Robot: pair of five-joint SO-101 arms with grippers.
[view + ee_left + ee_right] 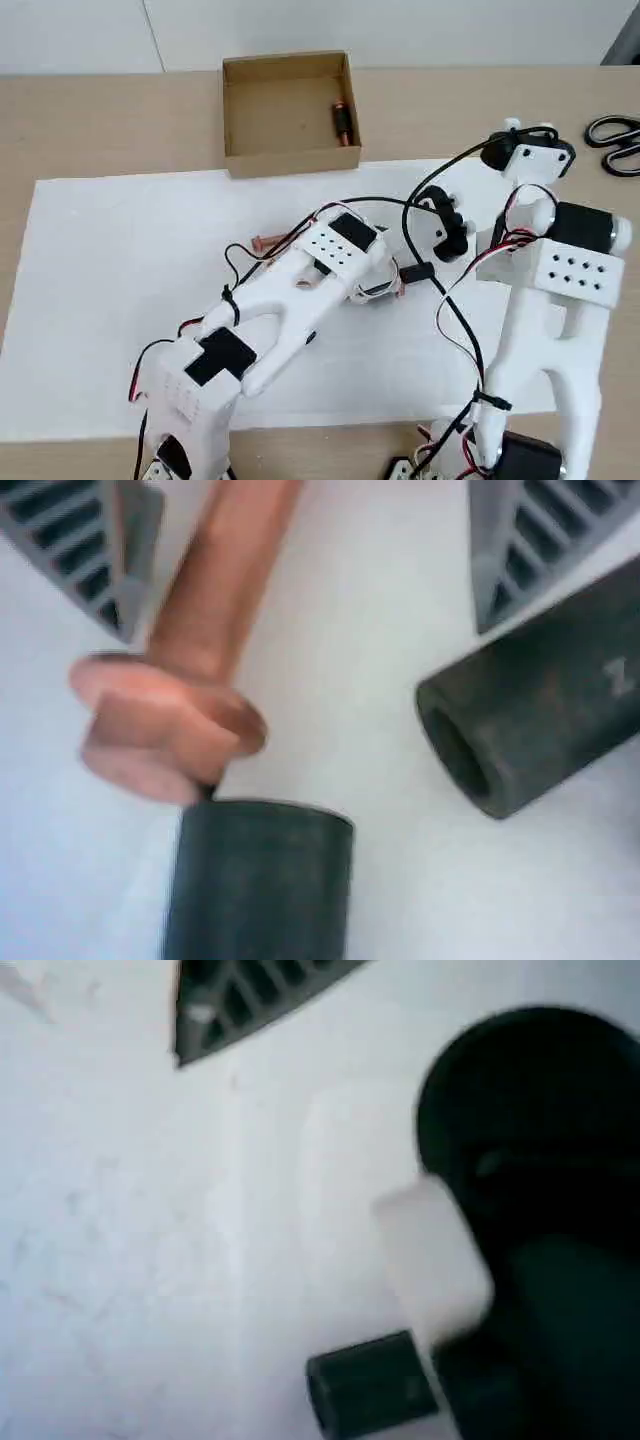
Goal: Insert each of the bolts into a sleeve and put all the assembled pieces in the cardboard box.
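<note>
In the left wrist view a copper bolt (205,620) lies on the white sheet between the fingers (90,550) of my open left gripper (305,630). Its flanged head (165,720) touches the end of one dark sleeve (260,880). A second dark sleeve (530,730) lies beside it, hollow end facing in. From above, the left gripper (375,278) is low over the sheet's middle. Another copper bolt (265,241) lies to its left. The right gripper (448,225) hangs just to its right, and a dark sleeve (370,1395) shows in the right wrist view.
The cardboard box (245,110) stands at the back, off the white sheet (110,260), with one assembled bolt and sleeve (343,122) inside. Scissors (615,140) lie at the far right. Black cables (440,290) run between the arms.
</note>
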